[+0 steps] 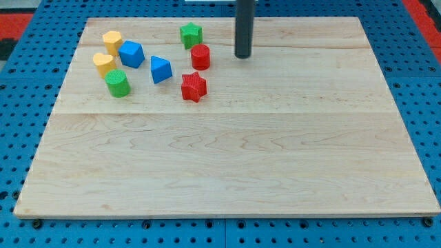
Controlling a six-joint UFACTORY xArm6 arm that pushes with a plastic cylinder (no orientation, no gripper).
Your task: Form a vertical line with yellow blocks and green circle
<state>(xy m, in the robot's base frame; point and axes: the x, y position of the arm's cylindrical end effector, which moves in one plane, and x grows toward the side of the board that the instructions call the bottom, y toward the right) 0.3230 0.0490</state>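
Your arm carries no hand, only a straight dark rod, so there is nothing to open or close; my tip (242, 56) rests on the wooden board (227, 158) and touches no block. Take the red cylinder (200, 56) as your landmark: my tip stands near it on the view's right, level with it, with bare wood between the two.

Toward the view's top and slightly left of the red cylinder you find the green star (191, 34), very close to it; you cannot tell whether the two touch. Toward the view's bottom of the red cylinder, a little left, sits the red star (193, 87), apart from it. To the view's left of the red cylinder, slightly lower, is a blue block (160, 69) with a wedge-like shape.

Further to the view's left of the red cylinder lies a second blue block (131, 54), a chunky angular piece. The things of your task cluster around it, all well apart from the red cylinder. One yellow block (112, 40) sits just beside it toward the view's top left, seemingly touching. The other yellow block (104, 64) lies further left and lower. The green circle (118, 83), an upright cylinder, stands just below that second yellow block, close to it.
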